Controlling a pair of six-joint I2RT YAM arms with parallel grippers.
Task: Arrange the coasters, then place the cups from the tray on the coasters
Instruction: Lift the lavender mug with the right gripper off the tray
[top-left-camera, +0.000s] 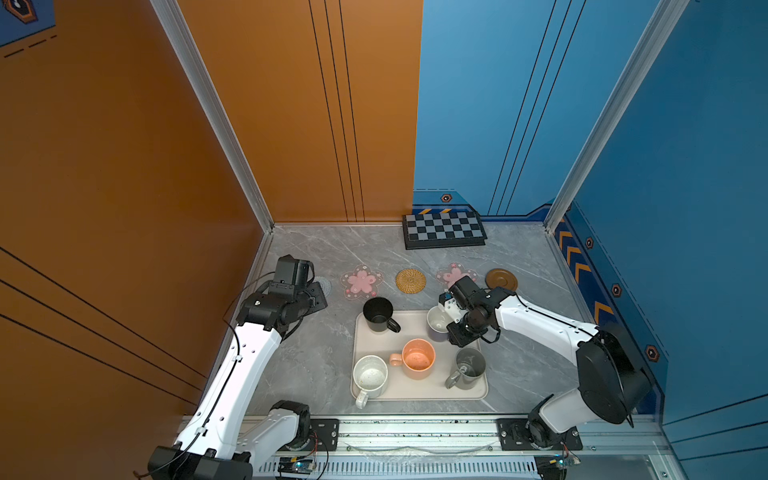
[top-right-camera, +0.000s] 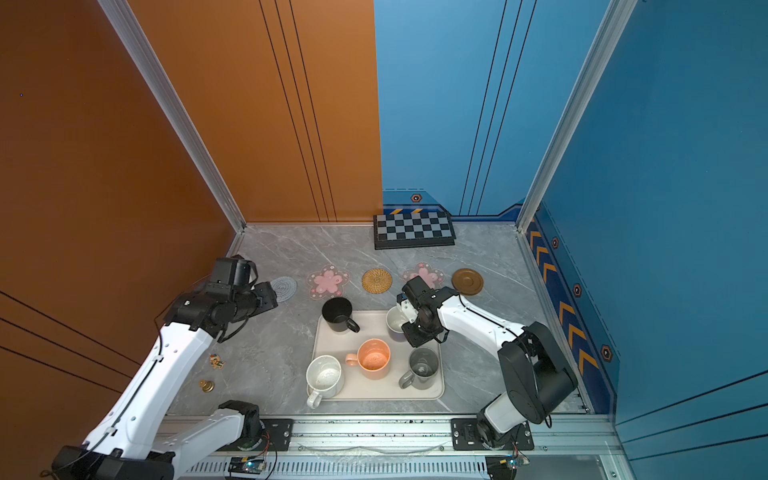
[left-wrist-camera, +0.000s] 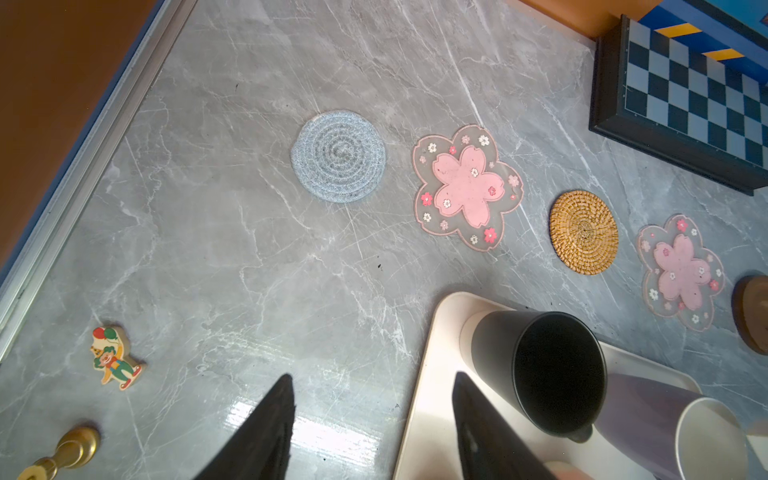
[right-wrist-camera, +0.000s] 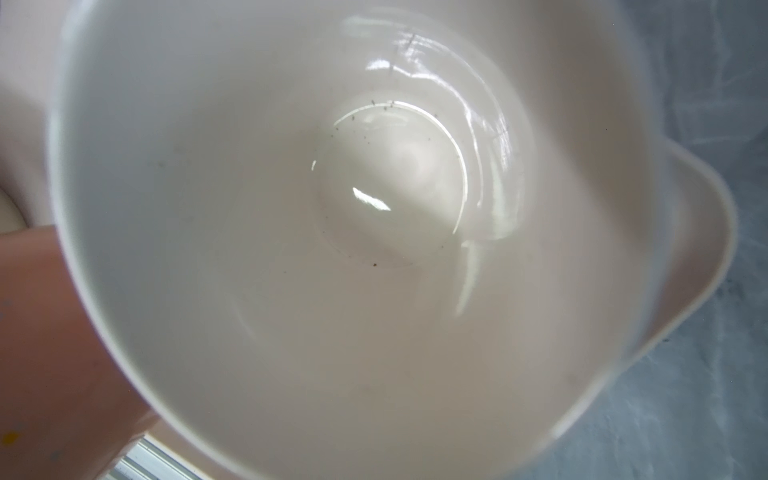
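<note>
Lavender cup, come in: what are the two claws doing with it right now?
Left gripper open, empty, beside tray. Right gripper at lavender cup rim, grip unclear. Cup on tray, coasters all bare. Nothing seen blocking.

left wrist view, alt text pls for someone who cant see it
Five coasters lie in a row on the marble table: knitted coaster, pink flower coaster, straw coaster, second flower coaster, and wooden coaster, cut off at the edge. The open left hand hovers near the tray corner bearing the black cup.
</note>
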